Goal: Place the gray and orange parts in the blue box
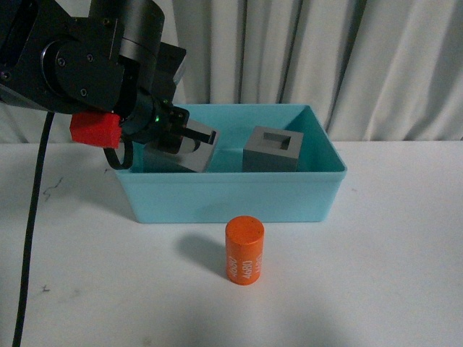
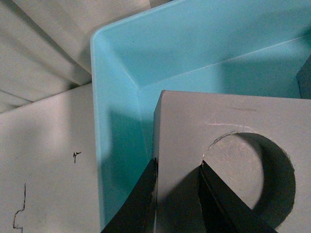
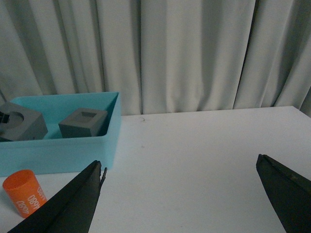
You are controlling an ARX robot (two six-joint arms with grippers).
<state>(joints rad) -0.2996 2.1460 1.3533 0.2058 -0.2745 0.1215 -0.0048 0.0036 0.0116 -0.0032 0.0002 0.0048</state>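
My left gripper [image 1: 194,144] is shut on the gray cube with the round recess [image 1: 202,155], holding it tilted inside the left part of the blue box [image 1: 231,199]. In the left wrist view the fingers pinch one wall of that cube [image 2: 218,126], one finger inside the recess, over the box's corner [image 2: 116,97]. The gray cube with the square recess [image 1: 272,150] rests inside the box to the right. The orange cylinder [image 1: 244,251] with white digits stands upright on the table in front of the box. My right gripper [image 3: 180,179] is open over bare table, right of the box [image 3: 58,155] and the cylinder [image 3: 23,192].
A white table [image 1: 391,275] carries everything. A pale curtain [image 1: 325,50] hangs behind it. The left arm's black cable [image 1: 30,224] hangs down at the far left. Small dark marks show on the table at left.
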